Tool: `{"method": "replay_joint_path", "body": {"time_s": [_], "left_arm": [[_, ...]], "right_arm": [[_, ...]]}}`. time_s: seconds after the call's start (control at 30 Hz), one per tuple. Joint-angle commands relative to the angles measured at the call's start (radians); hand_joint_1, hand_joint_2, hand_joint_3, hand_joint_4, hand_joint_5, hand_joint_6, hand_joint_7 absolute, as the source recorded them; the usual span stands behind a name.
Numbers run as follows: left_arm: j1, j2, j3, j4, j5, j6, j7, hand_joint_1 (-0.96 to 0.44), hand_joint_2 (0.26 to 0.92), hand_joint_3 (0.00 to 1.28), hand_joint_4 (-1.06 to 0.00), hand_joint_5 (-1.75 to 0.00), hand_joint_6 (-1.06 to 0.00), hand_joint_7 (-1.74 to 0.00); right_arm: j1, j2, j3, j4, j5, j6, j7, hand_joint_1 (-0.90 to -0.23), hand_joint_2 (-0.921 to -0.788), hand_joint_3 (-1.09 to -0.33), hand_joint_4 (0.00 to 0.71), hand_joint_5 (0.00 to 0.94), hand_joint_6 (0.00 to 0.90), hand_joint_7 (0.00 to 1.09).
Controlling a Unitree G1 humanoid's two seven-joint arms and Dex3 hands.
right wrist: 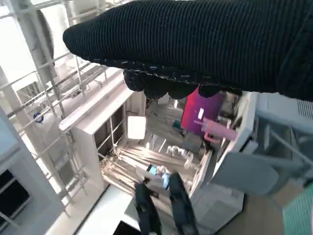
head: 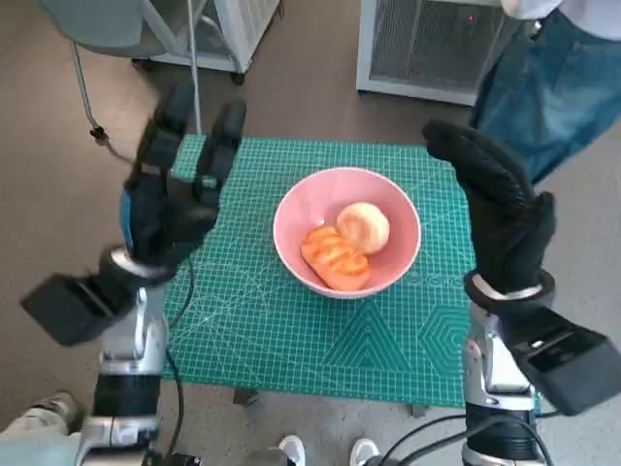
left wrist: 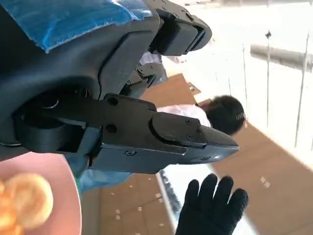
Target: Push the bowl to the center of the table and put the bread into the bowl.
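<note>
A pink bowl point(head: 291, 218) stands near the middle of the green cutting mat point(head: 272, 330). Inside it lie an orange ridged bread point(head: 335, 257) and a round pale bun point(head: 364, 227). My left hand point(head: 175, 189) is raised above the mat's left edge, fingers spread and holding nothing. My gloved right hand point(head: 500, 209) is lifted over the mat's right edge, fingers straight and empty. The left wrist view catches the bowl's rim point(left wrist: 73, 196), the bun point(left wrist: 32, 199) and the gloved hand point(left wrist: 212, 205). The right wrist view shows the glove, my left hand's fingers and a corner of the mat against the room.
A person in jeans point(head: 543, 87) stands at the back right. A white appliance point(head: 427, 44) and a chair base point(head: 97, 58) sit behind the table. Feet point(head: 325, 451) show at the table's near edge.
</note>
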Motion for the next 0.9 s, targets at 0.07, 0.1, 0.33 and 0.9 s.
{"method": "replay_joint_path", "body": {"time_s": [0.07, 0.1, 0.33, 0.9], "left_arm": [[0.032, -0.02, 0.0, -0.022, -0.018, -0.005, -0.023, -0.2, 0.913, 0.0, -0.17, -0.01, -0.28, -0.02], [0.039, -0.022, -0.003, -0.022, -0.016, -0.004, -0.027, -0.19, 0.913, 0.0, -0.18, -0.01, -0.28, -0.02], [0.067, -0.032, -0.015, -0.017, 0.022, -0.024, -0.03, -0.2, 0.919, 0.02, -0.18, -0.01, -0.29, -0.02], [0.071, -0.031, -0.022, 0.092, 0.33, -0.257, 0.176, -0.34, 0.921, 0.12, -0.16, 0.0, -0.28, 0.0]], "right_arm": [[-0.004, -0.005, 0.004, 0.029, -0.058, -0.002, -0.045, -0.644, -0.921, -0.846, 0.226, 0.026, -0.001, 0.65], [-0.005, -0.005, 0.006, 0.033, -0.063, -0.002, -0.049, -0.643, -0.921, -0.846, 0.227, 0.026, -0.001, 0.65], [-0.01, 0.001, 0.025, 0.054, -0.062, -0.003, -0.05, -0.645, -0.921, -0.839, 0.232, 0.028, -0.001, 0.65], [-0.031, -0.003, 0.043, 0.15, -0.076, -0.045, -0.056, -0.665, -0.921, -0.823, 0.244, 0.028, 0.0, 0.67]]}}
